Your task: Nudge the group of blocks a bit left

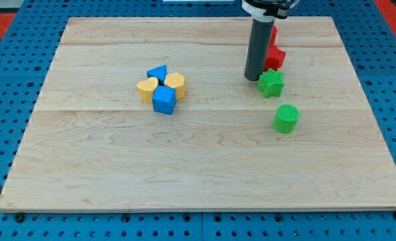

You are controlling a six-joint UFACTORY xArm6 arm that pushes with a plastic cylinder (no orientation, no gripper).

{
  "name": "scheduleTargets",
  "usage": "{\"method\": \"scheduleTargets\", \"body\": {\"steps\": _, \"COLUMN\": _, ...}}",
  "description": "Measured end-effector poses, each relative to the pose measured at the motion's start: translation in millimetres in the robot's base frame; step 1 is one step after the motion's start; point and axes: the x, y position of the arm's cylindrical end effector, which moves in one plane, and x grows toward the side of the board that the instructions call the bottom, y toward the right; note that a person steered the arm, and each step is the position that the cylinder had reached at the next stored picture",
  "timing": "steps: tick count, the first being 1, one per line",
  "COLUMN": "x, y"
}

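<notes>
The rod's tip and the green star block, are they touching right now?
Cannot tell. In the camera view my tip sits right at the green star's left edge, with no clear gap and no plain contact visible between them.

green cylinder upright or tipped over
Upright: the green cylinder shows its round ribbed end facing up, standing alone below the green star.

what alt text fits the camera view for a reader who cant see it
My tip rests on a wooden board beside a green star, with red blocks behind and a green cylinder nearer. To the view's left, two blue and two yellow blocks sit clustered.
</notes>
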Motion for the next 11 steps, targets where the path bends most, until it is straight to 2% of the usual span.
{"method": "scheduleTargets", "body": {"steps": 3, "x": 27, "y": 6}}
{"method": "scheduleTargets", "body": {"steps": 4, "x": 26, "y": -37}}
{"method": "scheduleTargets", "body": {"steps": 7, "x": 26, "y": -47}}
{"method": "scheduleTargets", "body": {"steps": 8, "x": 39, "y": -49}}
{"method": "scheduleTargets", "body": {"steps": 10, "x": 41, "y": -171}}
{"method": "scheduleTargets", "body": {"steps": 11, "x": 41, "y": -210}}
